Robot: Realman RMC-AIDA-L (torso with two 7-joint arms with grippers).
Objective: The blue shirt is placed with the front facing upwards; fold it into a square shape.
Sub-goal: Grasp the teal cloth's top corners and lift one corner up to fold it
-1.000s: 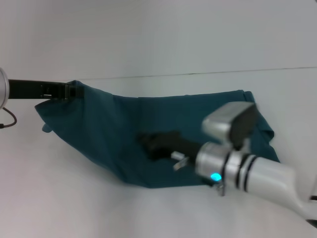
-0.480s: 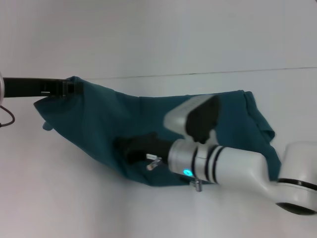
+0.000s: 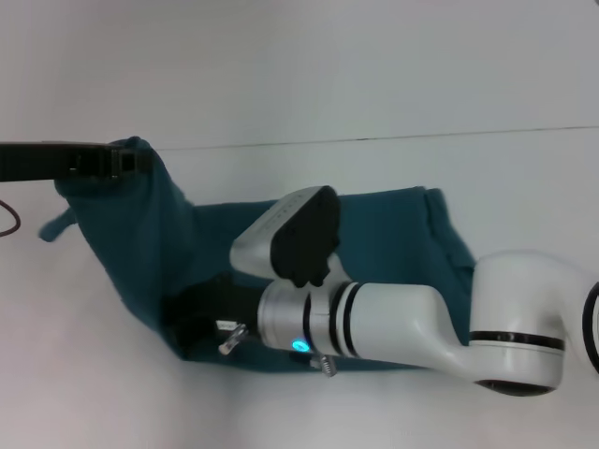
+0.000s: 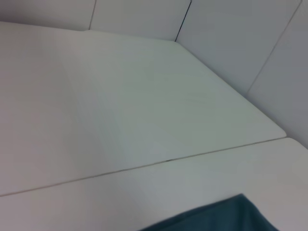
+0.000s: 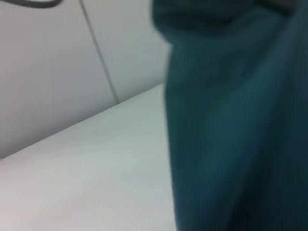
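The blue shirt [image 3: 393, 234] lies on the white desk [image 3: 374, 84], one end lifted by the left gripper [image 3: 126, 161], which pinches its edge. The right gripper [image 3: 187, 323] grips the near edge (fingers hidden, I think). It looks soft and floppy, so hold corners.

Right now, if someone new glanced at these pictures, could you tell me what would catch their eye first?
The big white right arm, reaching across the near table, with the right gripper low on the near edge of the teal-blue cotton shirt. That shirt lies bunched on the white table, one corner lifted at far left by the left gripper.
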